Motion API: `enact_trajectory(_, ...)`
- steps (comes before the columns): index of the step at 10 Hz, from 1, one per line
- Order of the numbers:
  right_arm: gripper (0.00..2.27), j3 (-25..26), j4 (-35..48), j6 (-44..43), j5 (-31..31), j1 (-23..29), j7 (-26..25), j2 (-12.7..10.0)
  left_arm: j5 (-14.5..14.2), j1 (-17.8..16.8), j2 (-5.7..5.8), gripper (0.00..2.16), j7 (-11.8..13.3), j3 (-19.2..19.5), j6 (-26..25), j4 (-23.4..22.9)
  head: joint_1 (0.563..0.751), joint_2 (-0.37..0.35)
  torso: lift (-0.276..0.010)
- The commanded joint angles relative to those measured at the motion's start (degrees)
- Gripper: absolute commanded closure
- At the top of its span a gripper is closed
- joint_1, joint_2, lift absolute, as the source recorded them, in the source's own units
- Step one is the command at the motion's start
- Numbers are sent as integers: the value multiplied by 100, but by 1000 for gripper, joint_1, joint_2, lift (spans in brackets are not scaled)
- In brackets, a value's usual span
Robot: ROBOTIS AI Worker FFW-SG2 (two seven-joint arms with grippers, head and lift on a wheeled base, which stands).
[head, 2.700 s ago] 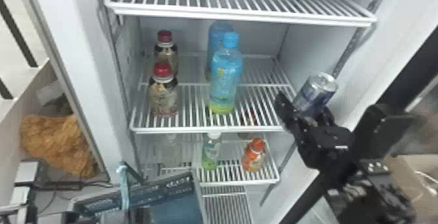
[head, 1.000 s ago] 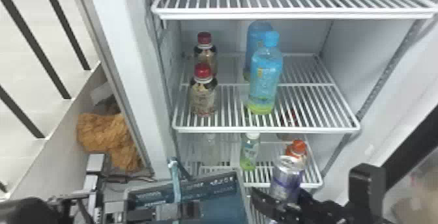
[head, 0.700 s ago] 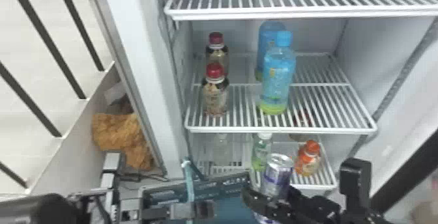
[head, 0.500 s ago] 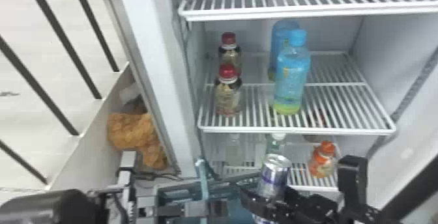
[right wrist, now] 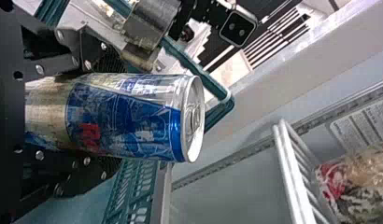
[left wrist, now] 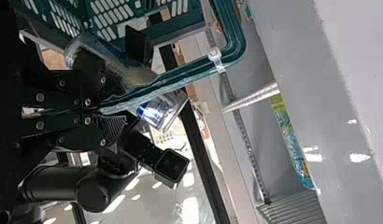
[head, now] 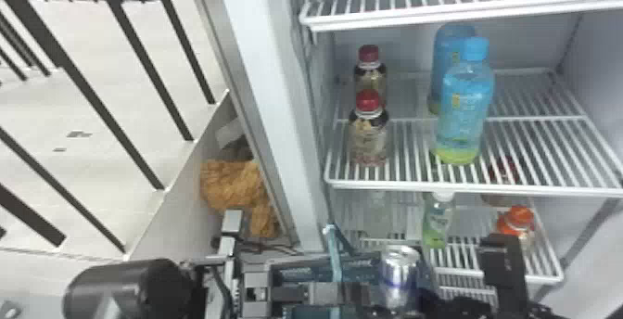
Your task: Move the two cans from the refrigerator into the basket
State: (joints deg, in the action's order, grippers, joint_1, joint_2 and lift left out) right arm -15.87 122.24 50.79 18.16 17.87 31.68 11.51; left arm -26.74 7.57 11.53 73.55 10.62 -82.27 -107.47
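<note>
In the head view, my right gripper (head: 408,300) is low, right of center, shut around a silver and blue can (head: 399,271) at the right part of the teal basket (head: 301,272). My left gripper (head: 331,292) holds the basket's handle (head: 334,258), left of the can. The left wrist view has my left gripper (left wrist: 105,110) closed on the handle (left wrist: 180,75), the can's end (left wrist: 159,112) showing beyond it. In the right wrist view, my right gripper (right wrist: 105,116) grips the can (right wrist: 129,116) across its body, with basket mesh (right wrist: 133,186) behind.
The refrigerator's middle shelf (head: 463,188) holds two red-capped bottles (head: 368,132) and two blue ones (head: 466,109). Lower down are a green bottle (head: 438,223) and an orange-capped one (head: 517,223). The white door frame (head: 273,123) stands left of the shelves.
The head view has turned left. My right gripper has carried the can from beside the middle shelf down and left to the basket, closer to my left gripper.
</note>
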Motion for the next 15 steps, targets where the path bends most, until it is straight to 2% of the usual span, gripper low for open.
enact_trajectory(1, 435, -1, -68, 25, -11, -2, 5, 0, -34, 2, -2, 1199, 1, 1, 1, 10, 695, 226, -25)
enact_trajectory(3, 329, 33, -96, 25, -23, 12, 5, 0, -57, 16, 7, 1199, 1, 12, 15, 10, 695, 224, -25)
enact_trajectory(5, 332, 376, 129, 25, -228, 223, -4, -52, -68, 30, 7, 1199, 1, 24, 15, 10, 695, 216, -25)
enact_trajectory(7, 334, 890, 565, 25, -194, 575, -4, -140, -68, 44, -2, 1199, 1, 47, 15, 10, 695, 161, -25)
enact_trajectory(9, 337, 1233, 776, 25, 355, 870, 14, -158, -68, 44, 7, 1199, 1, 58, 15, 10, 695, 119, -25)
enact_trajectory(12, 337, 1816, 1507, 11, 400, 1615, 243, -158, -68, 44, 16, 1199, -8, 58, 15, 10, 695, 87, -25)
enact_trajectory(13, 337, 2021, 1704, -116, 355, 1925, 287, -158, -68, 44, 16, 1199, -8, 58, 15, 10, 695, 77, -25)
enact_trajectory(15, 337, 2341, 1620, -1339, 240, 2445, 401, -175, -45, 58, 16, 1199, -17, 92, 1, 10, 695, 21, -25)
